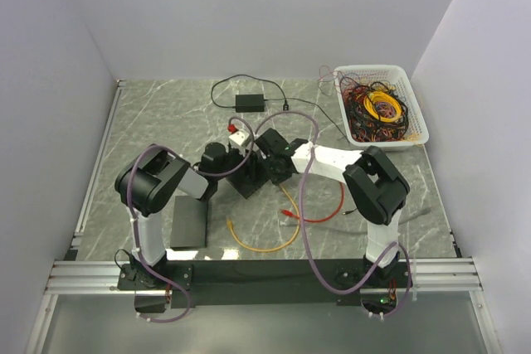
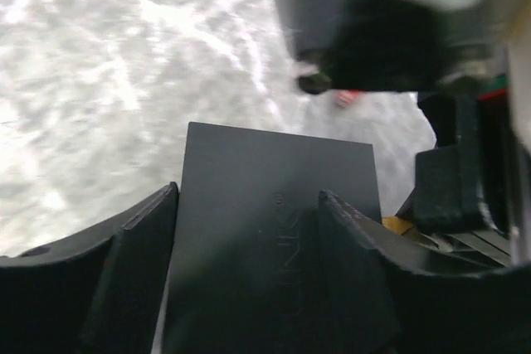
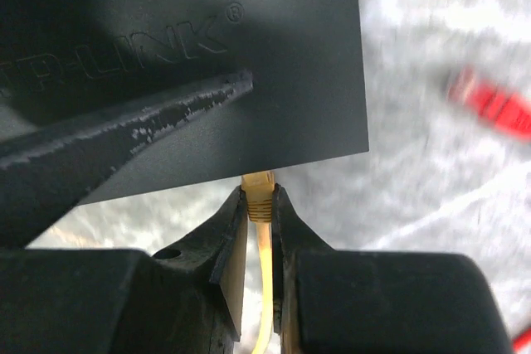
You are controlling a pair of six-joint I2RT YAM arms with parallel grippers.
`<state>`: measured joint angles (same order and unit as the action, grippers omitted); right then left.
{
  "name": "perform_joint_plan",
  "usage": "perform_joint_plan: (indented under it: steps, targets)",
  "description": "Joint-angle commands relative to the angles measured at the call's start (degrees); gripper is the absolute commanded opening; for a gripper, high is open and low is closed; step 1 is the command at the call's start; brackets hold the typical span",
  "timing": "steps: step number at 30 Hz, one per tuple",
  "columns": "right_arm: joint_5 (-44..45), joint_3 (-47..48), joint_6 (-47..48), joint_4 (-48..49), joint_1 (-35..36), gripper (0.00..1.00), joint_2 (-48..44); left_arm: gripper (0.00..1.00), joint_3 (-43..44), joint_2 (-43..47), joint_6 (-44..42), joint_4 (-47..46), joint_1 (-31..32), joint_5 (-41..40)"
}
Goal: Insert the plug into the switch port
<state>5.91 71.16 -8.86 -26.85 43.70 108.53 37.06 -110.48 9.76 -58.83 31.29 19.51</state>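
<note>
The right gripper [image 3: 259, 196] is closed on the yellow plug [image 3: 258, 181], whose tip protrudes just past the fingertips to the near edge of the black switch [image 3: 207, 64]; entry into a port cannot be told. The left gripper [image 2: 249, 201] stands spread, straddling the switch.

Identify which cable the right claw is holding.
The yellow cable: its plug sits pinched in the right claw beside the black switch, while the red cable lies loose on the table.
</note>
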Motion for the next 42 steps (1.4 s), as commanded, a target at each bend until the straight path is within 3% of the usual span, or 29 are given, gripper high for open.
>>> perform_joint_plan:
  steps: [1,4,6,7,8,12,13,14,17,22,31,36,38,40,42]
  targets:
    - [1.6,8.7,-0.6,33.7,-1.9,0.0,1.2,0.73,-0.2,-0.7,4.5,8.1,3.4,17.1]
    - [1.7,7.4,-0.2,34.4,-1.9,0.0,1.6,0.79,0.6,-0.3,4.3,10.6,2.2,15.5]
    - [2.2,6.7,0.2,34.2,-2.0,0.08,1.6,0.8,1.1,-0.1,4.7,12.1,1.9,13.3]
    - [2.3,6.5,0.3,34.2,-1.9,0.13,1.3,0.81,1.4,-0.2,4.7,12.6,1.8,13.2]
    - [2.7,5.8,0.7,34.2,-2.0,0.26,1.1,0.83,1.6,-0.1,5.0,13.1,1.7,12.4]
    - [4.6,3.2,1.1,33.4,-1.9,0.45,-2.9,0.85,4.3,0.8,5.9,18.1,1.4,5.7]
    - [5.5,2.7,1.2,33.1,-1.9,0.63,-3.8,0.87,4.9,1.0,5.9,20.7,1.2,5.0]
    - [7.1,1.9,1.4,32.6,-1.9,0.71,-4.5,0.88,5.6,1.7,5.9,21.8,1.0,4.4]
    - [8.8,0.9,1.6,29.7,-2.1,0.76,-7.5,0.9,8.4,2.6,6.4,26.5,0.7,0.6]
    - [8.3,-4.7,0.3,27.5,-2.1,0.8,-16.2,0.98,12.1,4.1,8.8,30.4,-0.3,-3.4]
    - [6.5,-13.7,-5.5,18.7,-1.4,0.81,-33.5,1.0,16.1,8.4,11.1,36.5,-1.8,-10.7]
    - [4.8,-23.2,-9.5,16.1,-0.4,0.81,-43.7,0.99,16.7,10.9,12.5,38.2,-4.4,-11.5]
    - [3.3,-25.6,-10.6,13.2,0.3,0.79,-46.5,0.99,15.7,13.5,13.4,38.8,-5.4,-12.2]
    - [1.2,-27.5,-11.4,12.1,1.4,0.66,-47.4,1.0,14.1,16.5,14.1,38.7,-6.0,-13.4]
    - [-2.7,-28.6,-12.8,10.7,4.9,0.64,-46.7,0.99,11.7,21.8,15.0,39.1,-6.1,-14.7]
